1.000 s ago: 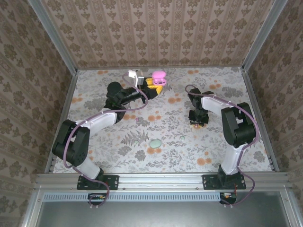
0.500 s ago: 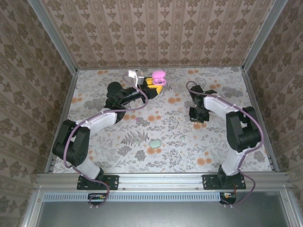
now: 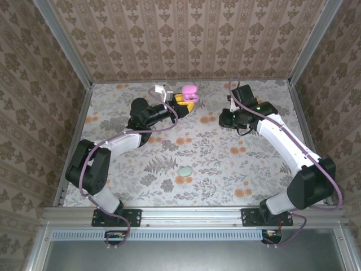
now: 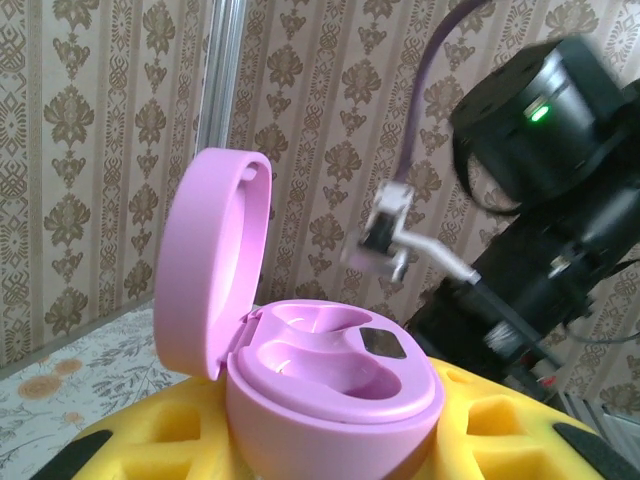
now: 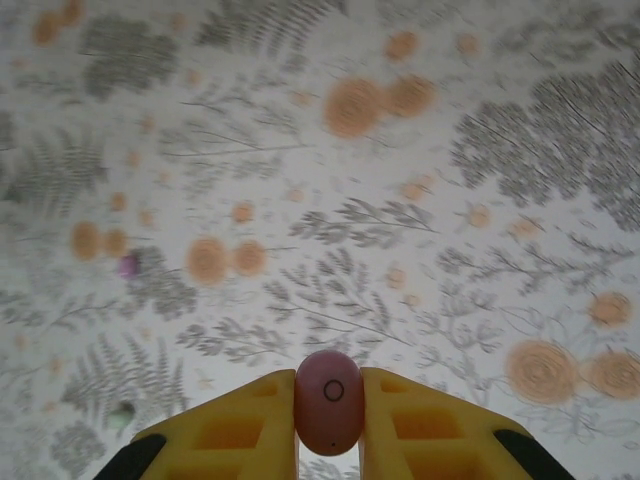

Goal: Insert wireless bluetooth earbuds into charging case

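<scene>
Pinching pink bud (image 5: 329, 402) in right gripper (image 5: 329, 395), bottom centre, long axis vertical in frame; clamping open case (image 4: 335, 375) with left gripper (image 4: 335, 430).

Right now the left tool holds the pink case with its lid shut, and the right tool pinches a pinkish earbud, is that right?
Not quite. In the left wrist view the lid of the pink case stands open, not shut. The rest holds: the left tool holds that case, and the right tool pinches a pinkish earbud.
</scene>
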Robot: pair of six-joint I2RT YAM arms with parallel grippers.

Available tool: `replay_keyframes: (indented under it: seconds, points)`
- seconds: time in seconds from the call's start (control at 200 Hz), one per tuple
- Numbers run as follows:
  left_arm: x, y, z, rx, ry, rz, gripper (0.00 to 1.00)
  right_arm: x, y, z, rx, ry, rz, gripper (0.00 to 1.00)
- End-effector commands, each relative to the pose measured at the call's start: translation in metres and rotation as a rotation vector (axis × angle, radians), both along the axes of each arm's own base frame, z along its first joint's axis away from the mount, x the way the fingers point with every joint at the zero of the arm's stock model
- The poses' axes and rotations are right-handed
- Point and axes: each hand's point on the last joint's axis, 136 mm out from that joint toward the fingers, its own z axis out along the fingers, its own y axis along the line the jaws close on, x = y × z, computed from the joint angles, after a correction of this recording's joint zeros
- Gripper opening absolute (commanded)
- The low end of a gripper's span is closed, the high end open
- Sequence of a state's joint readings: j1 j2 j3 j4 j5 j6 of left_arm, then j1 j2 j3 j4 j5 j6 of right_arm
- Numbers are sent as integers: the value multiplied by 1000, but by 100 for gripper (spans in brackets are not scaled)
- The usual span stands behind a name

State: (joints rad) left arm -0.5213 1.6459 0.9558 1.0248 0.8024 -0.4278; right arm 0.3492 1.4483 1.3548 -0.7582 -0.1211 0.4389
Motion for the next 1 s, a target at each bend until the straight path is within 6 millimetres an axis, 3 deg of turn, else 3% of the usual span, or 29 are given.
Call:
replay_keyframes:
  seconds: [0.0,0.045,0.19,0.38,0.67,0.695,0.995]
  points:
    - [5,0,10,-20,-9,5,32,-1,22,49,50,-143,97,21]
    - [5,-1,9,-18,-11,0,32,-6,26,71,70,-204,116,21]
    - [1,-3,8,-12,-19,-14,32,-10,46,111,127,-330,189,21]
    - [-6,-6,8,0,-49,-46,32,-8,65,143,213,-429,249,21]
    - [-21,-11,12,9,-70,-128,32,-10,87,161,262,-448,370,21]
    - [-21,-11,13,8,-71,-131,32,-4,91,151,256,-422,379,21]
    - [-27,-12,21,-1,-80,-166,32,3,94,140,208,-394,403,21]
